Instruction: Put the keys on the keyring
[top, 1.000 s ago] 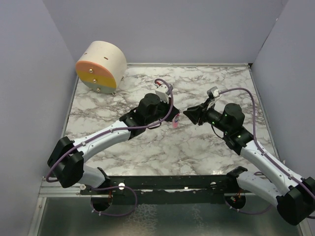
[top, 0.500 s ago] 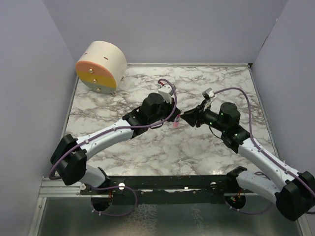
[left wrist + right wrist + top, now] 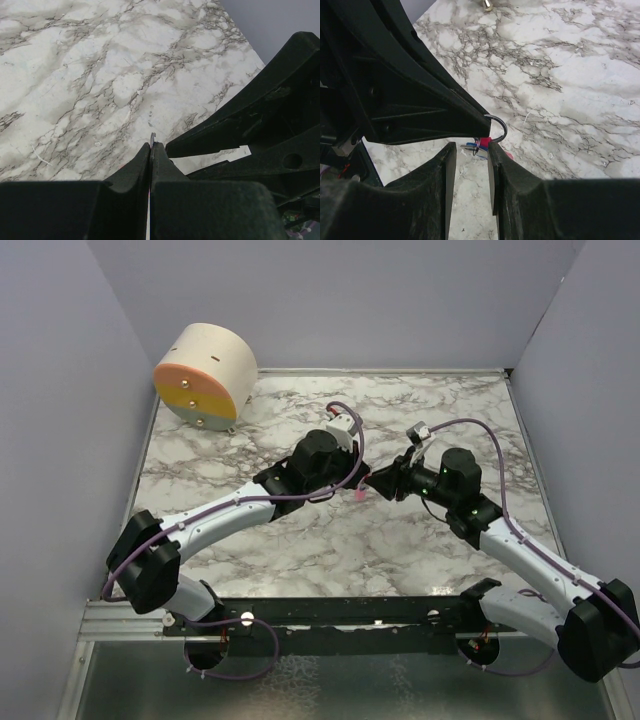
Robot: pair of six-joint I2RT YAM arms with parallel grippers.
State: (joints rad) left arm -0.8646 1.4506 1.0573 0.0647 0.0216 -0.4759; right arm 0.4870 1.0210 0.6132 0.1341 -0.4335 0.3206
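My left pincer and my right pincer meet tip to tip above the middle of the table. The keyring is at my left tip, partly between my right fingers. The key hangs just below. A round box stands at the far left corner, well apart.

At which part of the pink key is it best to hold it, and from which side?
On the key, probably its pink body, coming from the right gripper side: the left gripper, jaws shut on the keyring just above, blocks the other.
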